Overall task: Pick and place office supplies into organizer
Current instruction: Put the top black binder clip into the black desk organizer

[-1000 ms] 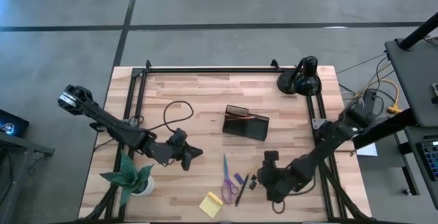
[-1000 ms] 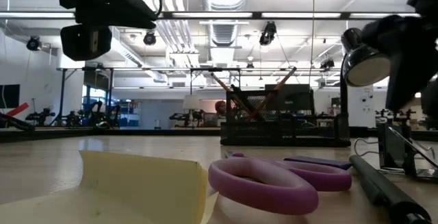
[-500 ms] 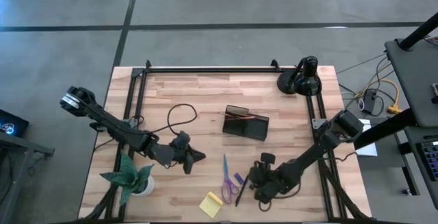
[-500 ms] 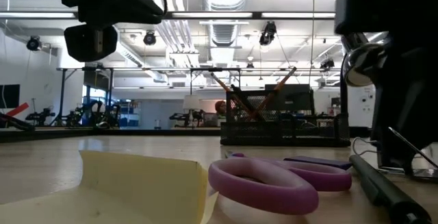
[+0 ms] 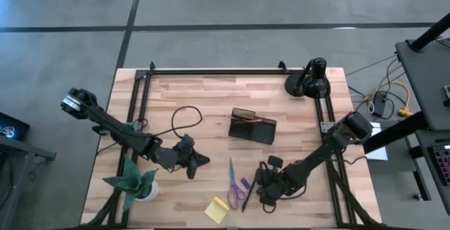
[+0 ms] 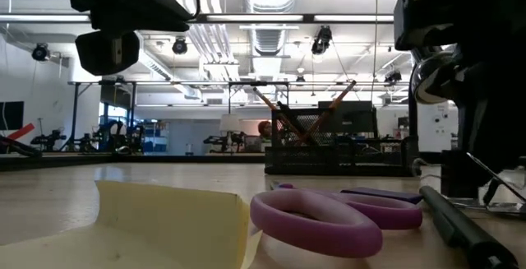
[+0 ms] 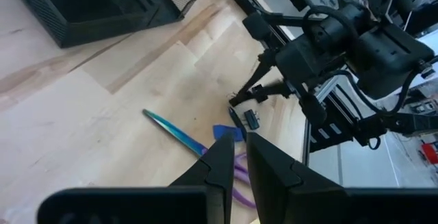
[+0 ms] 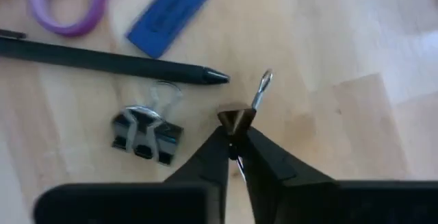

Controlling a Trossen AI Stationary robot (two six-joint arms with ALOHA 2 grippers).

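My right gripper (image 8: 233,148) is low over the table's near right part (image 5: 261,188) and shut on a small black binder clip (image 8: 235,119). A second clip (image 8: 147,133) lies beside it, next to the black pen (image 8: 109,61), a blue-purple piece (image 8: 171,11) and the purple-handled scissors (image 5: 234,184). The yellow sticky-note pad (image 5: 216,209) lies near the front edge. The dark organizer (image 5: 253,126) stands mid-table with orange pencils leaning in it. My left gripper (image 7: 236,159) hangs shut and holding nothing, left of the scissors (image 5: 200,161). My right gripper pinches the small clip's dark body (image 8: 235,121) between its two fingertips. The fingers come from above, slanting steeply down. One wire handle (image 8: 263,87) sticks out past the fingertips. The fingers hide the clip's underside, so I cannot tell whether it rests on the table.
A black desk lamp (image 5: 309,79) stands at the far right corner, and a green paper plant (image 5: 133,184) at the near left. A black cable (image 5: 184,117) loops on the wood left of the organizer. A black frame (image 5: 211,70) runs along the table's edges.
My right gripper has gone toward the table's left edge and down, turning about its own axis, and now stands at the clips by the pen. The scissors, pen and sticky pad lie where they were.
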